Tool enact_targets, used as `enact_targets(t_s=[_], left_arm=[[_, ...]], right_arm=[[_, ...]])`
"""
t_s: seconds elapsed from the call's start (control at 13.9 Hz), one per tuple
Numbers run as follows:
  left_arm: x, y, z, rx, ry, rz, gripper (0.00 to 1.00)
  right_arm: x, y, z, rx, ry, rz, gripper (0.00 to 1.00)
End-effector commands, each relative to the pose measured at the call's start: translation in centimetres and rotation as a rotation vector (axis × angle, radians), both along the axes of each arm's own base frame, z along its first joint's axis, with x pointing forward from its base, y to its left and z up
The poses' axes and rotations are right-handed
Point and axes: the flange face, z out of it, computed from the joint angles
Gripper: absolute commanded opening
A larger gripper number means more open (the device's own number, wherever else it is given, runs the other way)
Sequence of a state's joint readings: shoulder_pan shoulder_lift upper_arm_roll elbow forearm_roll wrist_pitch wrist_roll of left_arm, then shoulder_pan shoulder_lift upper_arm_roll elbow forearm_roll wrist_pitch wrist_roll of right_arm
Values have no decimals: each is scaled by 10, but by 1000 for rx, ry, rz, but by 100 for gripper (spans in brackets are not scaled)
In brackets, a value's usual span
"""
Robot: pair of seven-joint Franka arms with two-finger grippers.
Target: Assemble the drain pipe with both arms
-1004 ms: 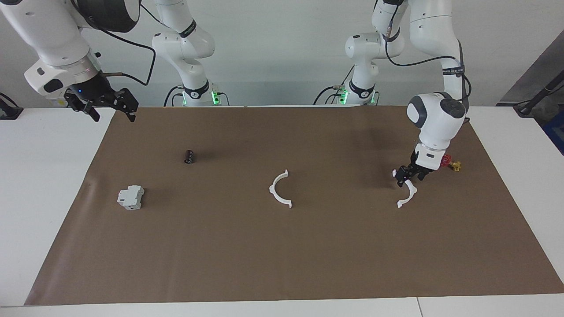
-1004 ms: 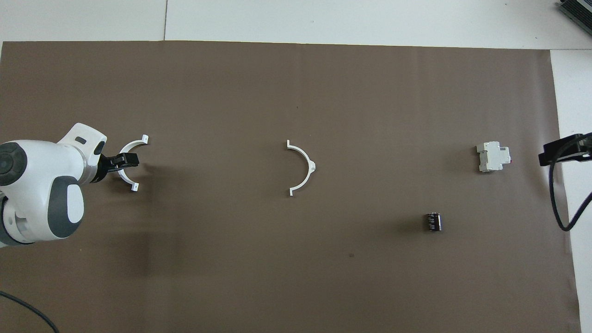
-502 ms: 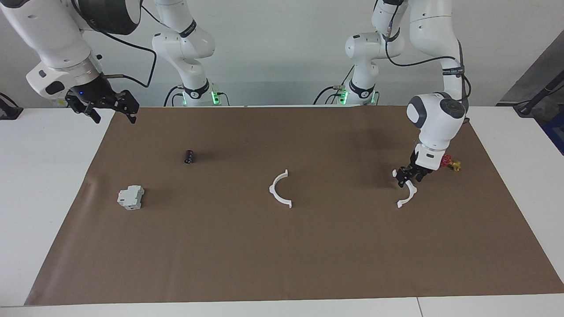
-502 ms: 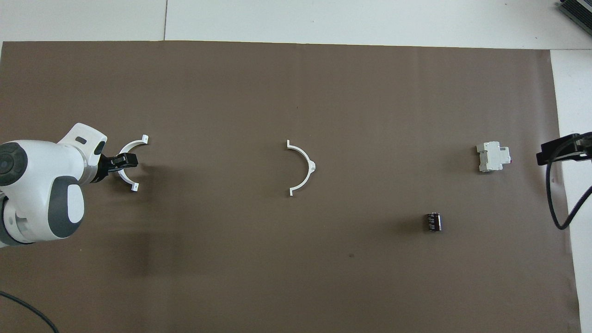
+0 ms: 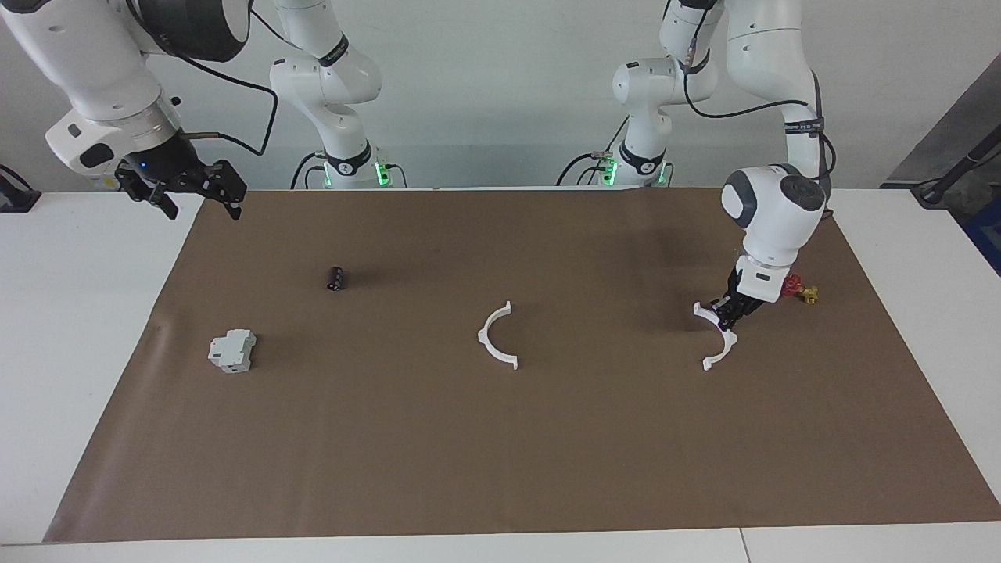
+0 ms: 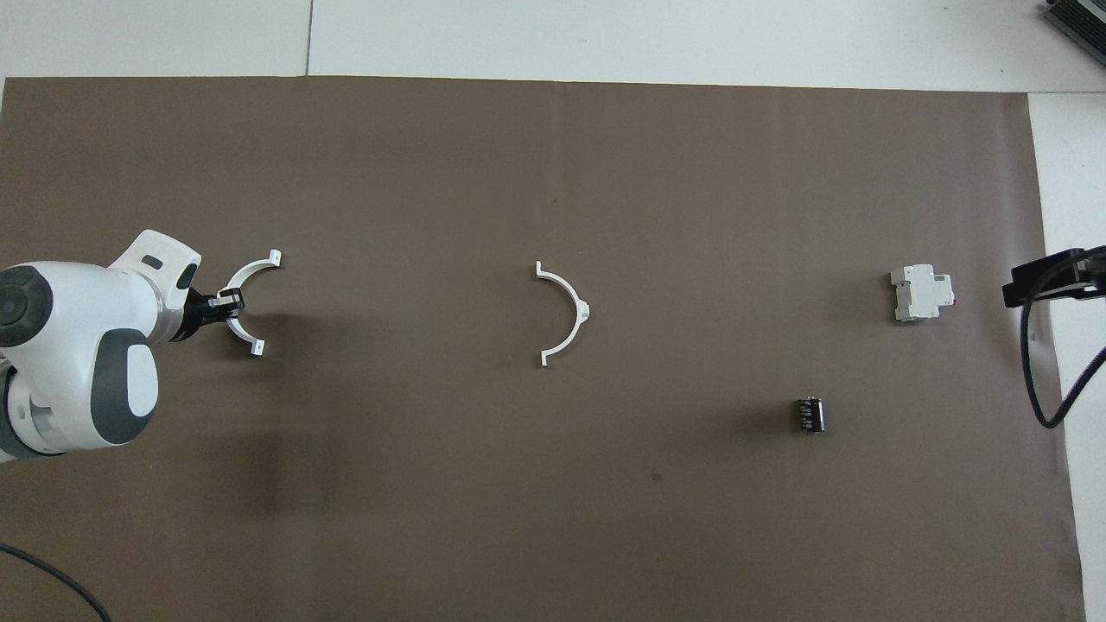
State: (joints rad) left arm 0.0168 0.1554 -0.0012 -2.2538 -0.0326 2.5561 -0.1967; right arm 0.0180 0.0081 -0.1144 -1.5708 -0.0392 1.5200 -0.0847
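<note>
**Drain pipe still in 2 halves; left gripper closed on the first**

You have most of the job ahead of you. The 2 white half-rings lie well apart on the brown mat (image 5: 547, 469), and nothing is joined yet. One half-ring (image 5: 495, 336) sits alone near the middle of the mat, its open side toward the left arm's end. The other half-ring (image 5: 720, 336) is at the left arm's end, just beside a small red-and-yellow part (image 5: 801, 291).

Your left gripper (image 5: 730, 311) is down at that second half-ring, and its fingers look drawn in tight on the curved band near its middle; the overhead view (image 6: 226, 299) shows the same pinch. Whether the piece is off the mat yet, you cannot tell; it looks at or just above the surface.

Your right gripper (image 5: 188, 184) hangs near the middle of the mat's edge at the right arm's end, fingers spread wide, holding nothing; that arm waits.

Left to do, by my reading: bring the held half toward the middle one, take that one with the right gripper, and mate the end tabs.

The grey-white block (image 5: 232, 350) and the black cylinder (image 5: 335, 277) lie toward the right arm's end, untouched.
</note>
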Motion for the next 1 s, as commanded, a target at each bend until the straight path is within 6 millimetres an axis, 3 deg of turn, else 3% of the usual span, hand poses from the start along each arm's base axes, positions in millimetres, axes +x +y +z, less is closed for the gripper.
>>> enact_targets(t_s=[0.0,0.22,0.36,0.72,0.93], left_arm=[[3,-3,1,-7,-3,6,0],[21,-24,41,-22,44,54,0],[32,-61,66,-36,57,125,0],[22,-165,79,-22,25,221,0],[8,-207,79,-35,26,242,0]], right_arm=[[-7,-5,1,-9,-17,11,100],[-7,-5,1,-9,-17,10,100],[-7,-4,1,0,-18,7,100],[-9,-2,3,45,5,-59,100],[-10,2,3,22,7,-58,100]])
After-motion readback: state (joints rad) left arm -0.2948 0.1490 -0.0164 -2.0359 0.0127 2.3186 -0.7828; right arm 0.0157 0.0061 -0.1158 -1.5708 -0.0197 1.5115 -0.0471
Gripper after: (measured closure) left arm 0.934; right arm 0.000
